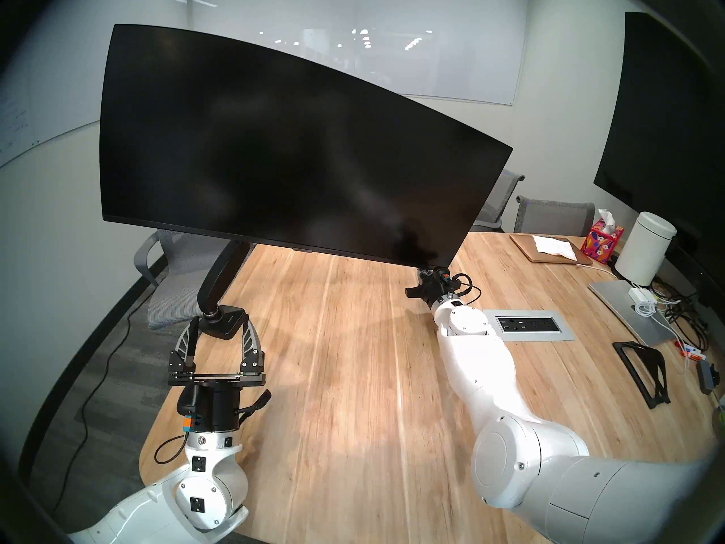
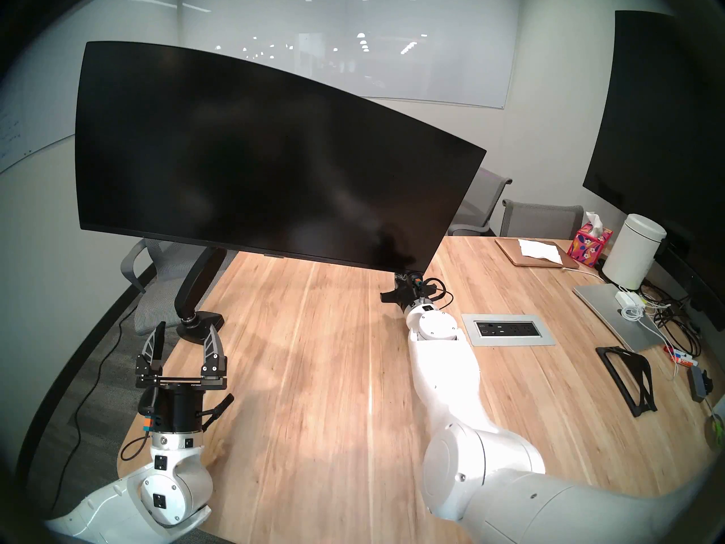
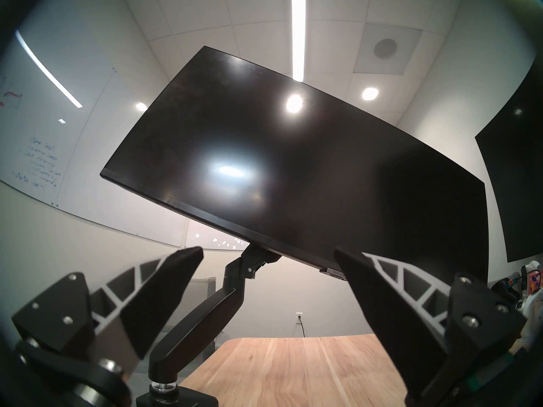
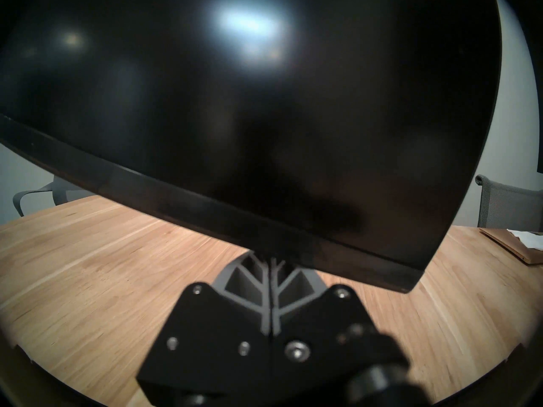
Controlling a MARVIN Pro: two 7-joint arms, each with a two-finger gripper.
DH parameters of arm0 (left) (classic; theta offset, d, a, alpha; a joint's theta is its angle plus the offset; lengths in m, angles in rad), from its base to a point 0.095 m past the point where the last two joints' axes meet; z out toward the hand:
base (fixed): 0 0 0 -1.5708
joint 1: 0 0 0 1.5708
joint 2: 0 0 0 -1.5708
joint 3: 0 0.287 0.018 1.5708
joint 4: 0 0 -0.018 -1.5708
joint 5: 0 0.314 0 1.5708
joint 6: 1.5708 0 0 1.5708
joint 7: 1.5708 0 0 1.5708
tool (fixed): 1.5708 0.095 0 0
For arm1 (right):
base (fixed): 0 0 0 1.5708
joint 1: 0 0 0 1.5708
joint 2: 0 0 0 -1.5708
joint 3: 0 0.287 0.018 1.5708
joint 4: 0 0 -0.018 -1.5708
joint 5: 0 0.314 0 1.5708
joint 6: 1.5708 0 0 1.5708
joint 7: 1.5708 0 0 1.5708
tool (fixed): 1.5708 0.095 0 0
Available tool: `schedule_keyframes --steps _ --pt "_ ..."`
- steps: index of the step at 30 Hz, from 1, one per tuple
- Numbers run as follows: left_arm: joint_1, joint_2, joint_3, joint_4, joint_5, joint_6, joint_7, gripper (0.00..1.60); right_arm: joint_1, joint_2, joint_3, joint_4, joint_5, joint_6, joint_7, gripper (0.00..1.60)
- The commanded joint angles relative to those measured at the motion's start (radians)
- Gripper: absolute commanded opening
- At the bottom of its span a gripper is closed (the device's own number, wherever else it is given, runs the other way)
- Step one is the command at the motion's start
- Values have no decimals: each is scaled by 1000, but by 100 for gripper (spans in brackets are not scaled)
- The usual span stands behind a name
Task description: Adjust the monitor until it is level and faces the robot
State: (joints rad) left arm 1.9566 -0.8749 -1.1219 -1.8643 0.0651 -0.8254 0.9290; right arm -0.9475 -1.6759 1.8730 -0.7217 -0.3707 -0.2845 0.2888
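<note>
Nearest, the left gripper [image 1: 219, 337] hovers idle over the desk [image 1: 345, 374], jaws wide and empty. Farther out, the right gripper [image 4: 271, 264], jaws pressed together, sits under the monitor [image 1: 290, 146] near its low right corner. The levelling seems underway; next, that corner likely needs lifting.

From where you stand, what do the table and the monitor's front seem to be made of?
The table: it looks like light wood planks with a smooth matte finish, since grain streaks and board seams show. The monitor: its front seems glossy glass or plastic, since ceiling lights reflect in it; which one I cannot tell.
</note>
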Motion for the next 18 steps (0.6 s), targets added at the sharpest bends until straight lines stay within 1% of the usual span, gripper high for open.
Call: schedule_keyframes --steps 1,9,18 --pt "-2 -2 -2 -12 1 -3 1 160 44 22 -6 -68 -16 -31 -23 0" --pt "-2 -2 -2 -12 1 -3 1 160 47 23 -9 -74 -39 -31 -24 0" --pt "-2 -2 -2 -12 1 -3 1 160 51 4 -40 -71 -87 -28 -40 0"
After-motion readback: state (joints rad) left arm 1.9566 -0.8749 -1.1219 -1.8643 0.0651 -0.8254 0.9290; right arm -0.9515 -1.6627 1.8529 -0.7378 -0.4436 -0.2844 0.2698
